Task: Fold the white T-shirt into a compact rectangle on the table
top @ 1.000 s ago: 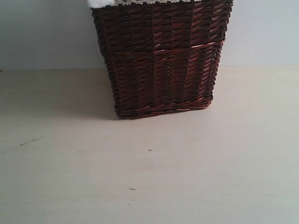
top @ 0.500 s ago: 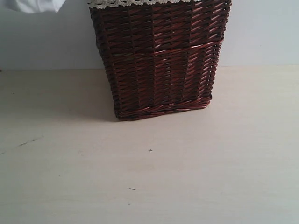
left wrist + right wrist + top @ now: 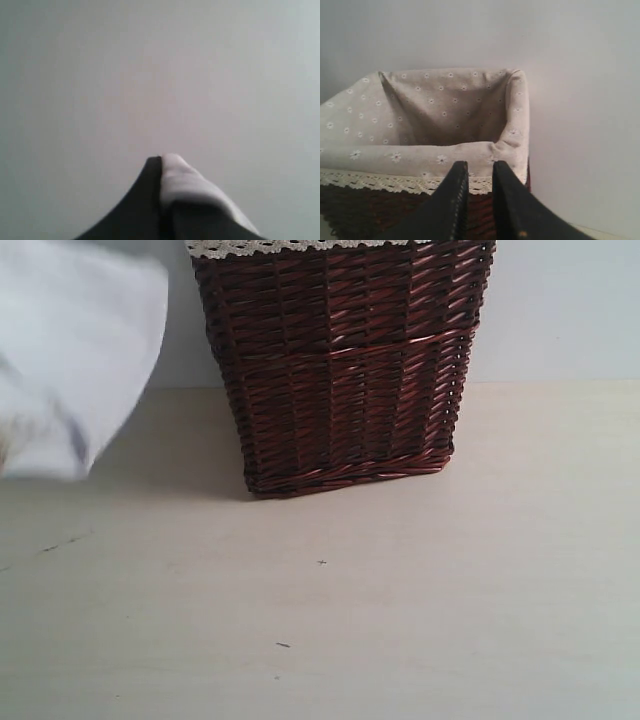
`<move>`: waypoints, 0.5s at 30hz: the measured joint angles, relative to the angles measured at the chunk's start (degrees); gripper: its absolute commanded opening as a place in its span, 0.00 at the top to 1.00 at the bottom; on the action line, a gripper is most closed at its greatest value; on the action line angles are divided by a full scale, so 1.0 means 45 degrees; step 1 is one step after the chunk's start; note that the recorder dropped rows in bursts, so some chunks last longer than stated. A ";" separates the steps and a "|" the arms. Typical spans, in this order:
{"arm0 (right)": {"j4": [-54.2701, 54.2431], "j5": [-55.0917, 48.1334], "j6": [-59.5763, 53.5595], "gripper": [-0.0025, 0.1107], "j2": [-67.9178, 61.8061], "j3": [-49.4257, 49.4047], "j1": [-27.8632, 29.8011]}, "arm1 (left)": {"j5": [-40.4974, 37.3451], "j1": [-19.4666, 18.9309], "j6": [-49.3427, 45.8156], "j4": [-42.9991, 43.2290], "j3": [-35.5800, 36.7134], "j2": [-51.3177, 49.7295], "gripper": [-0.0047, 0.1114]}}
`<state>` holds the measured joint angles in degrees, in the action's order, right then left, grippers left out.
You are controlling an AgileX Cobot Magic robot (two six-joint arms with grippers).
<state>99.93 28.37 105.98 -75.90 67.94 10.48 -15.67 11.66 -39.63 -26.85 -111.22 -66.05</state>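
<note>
The white T-shirt (image 3: pixel 80 360) is held up left of the basket (image 3: pixel 340 370), pinched in the closed left gripper (image 3: pixel 161 164). The right gripper (image 3: pixel 480 170) is seen narrowly parted and empty, at the basket's rim.

The exterior view sits low and close before the basket (image 3: pixel 340 390), facing its side across the table (image 3: pixel 420 620). The right wrist view, just above the basket's rim, looks into it. The left wrist view faces a blank surface (image 3: pixel 150 75), sharing only the shirt (image 3: pixel 70 360).
</note>
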 measured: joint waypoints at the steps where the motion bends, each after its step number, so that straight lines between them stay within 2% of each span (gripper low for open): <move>1: 0.0000 0.0304 0.0000 0.90 -0.0063 0.0000 -0.0054 | -0.0685 0.0000 0.0017 -0.0030 0.0000 -0.0114 0.96; 3: 0.0000 0.0856 0.0000 0.98 -0.0281 0.0000 -0.0315 | -0.1646 0.0000 0.0017 -0.0030 0.0000 -0.0453 0.96; 9: 0.0000 0.1413 -0.0922 0.98 -0.1816 0.0020 -0.1847 | -0.2450 0.0000 0.0050 -0.0139 0.0078 -0.1146 0.96; 15: 0.0027 -0.0380 -0.1706 0.98 -0.3599 0.0020 -0.2710 | -0.2449 0.0000 -0.0224 -0.0188 0.0078 -0.1145 0.96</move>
<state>100.05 26.66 98.30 -92.09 68.03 -1.71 -26.68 11.66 -40.64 -27.69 -110.87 -71.20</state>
